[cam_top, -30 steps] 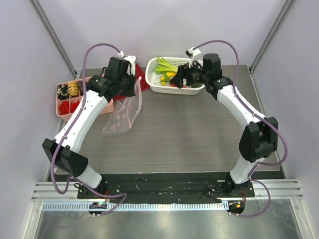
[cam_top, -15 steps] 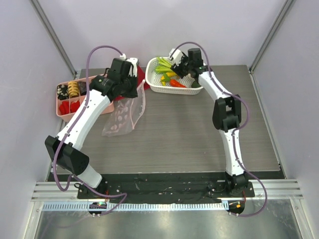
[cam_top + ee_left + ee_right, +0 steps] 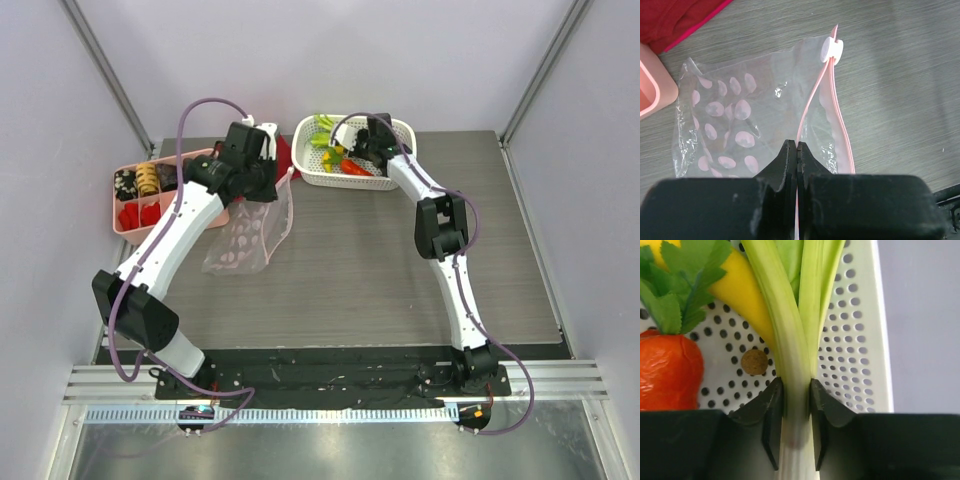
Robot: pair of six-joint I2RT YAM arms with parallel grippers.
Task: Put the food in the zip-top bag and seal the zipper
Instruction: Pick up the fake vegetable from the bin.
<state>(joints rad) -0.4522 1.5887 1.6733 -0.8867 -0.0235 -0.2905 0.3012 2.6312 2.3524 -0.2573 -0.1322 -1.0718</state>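
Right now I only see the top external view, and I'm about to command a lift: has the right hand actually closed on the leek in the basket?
Observer: Yes. The right hand has both fingers pressed against the leek, low on its pale stalk.
Operator: Is the left hand gripping the bag itself?
Observer: The left hand is shut on the zip-top bag at one side of its zipper.
Operator: Where is the slider?
Observer: The slider sits at the strip's far end, away from the hand. The two tracks spread apart below it, so the mouth is open.
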